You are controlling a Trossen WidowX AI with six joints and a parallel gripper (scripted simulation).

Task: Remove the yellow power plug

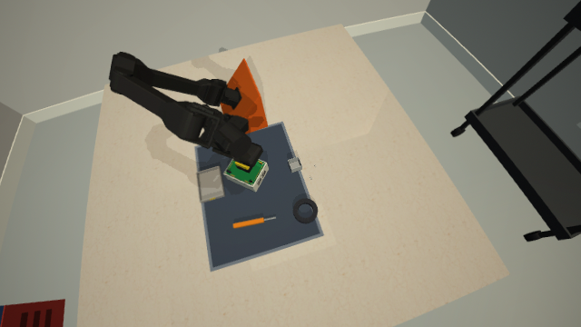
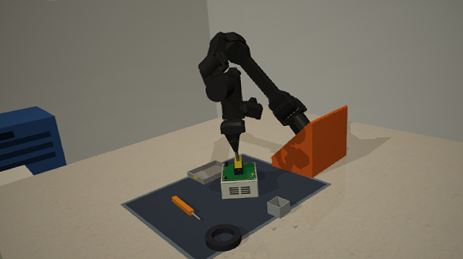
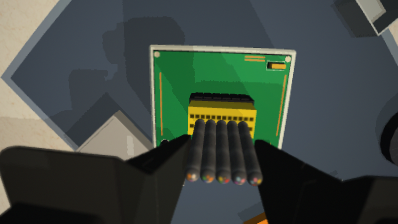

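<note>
Jaws (image 1: 247, 162) (image 2: 237, 154): closed on the yellow power plug (image 1: 242, 165) (image 2: 238, 162) (image 3: 222, 111), one finger at each end of it, pointing down
Plug: between the fingers, upright above the black socket (image 2: 238, 171) (image 3: 221, 97); whether it is loose, I cannot tell
Cables (image 3: 223, 150): five dark strands, in front of the plug in the wrist view
Circuit board (image 1: 242, 175) (image 2: 228, 173) (image 3: 175, 90): green, under plug and socket, on top of a white housing (image 1: 260, 178) (image 2: 224, 191) (image 3: 225, 48) with slotted vents
Grey tray (image 1: 199, 183) (image 2: 204, 181) (image 3: 115, 130): near the housing, at the mat's edge, plug outside it
Small grey box (image 1: 295, 164) (image 2: 278, 208) (image 3: 367, 17): open-topped, at the opposite edge
Screwdriver (image 1: 249, 222) (image 2: 183, 205) (image 3: 257, 219): orange-handled, lying on the dark mat (image 1: 263, 245) (image 2: 161, 220) (image 3: 325, 100)
Black ring (image 1: 295, 211) (image 2: 223, 247) (image 3: 387, 137): flat, near the small box
Orange block (image 1: 254, 102) (image 2: 329, 140): by the arm's lower end, beside the mat
Surface (image 1: 363, 191) (image 2: 378, 201) (image 3: 20, 100): pale, speckled, beneath everything on the mat
</note>
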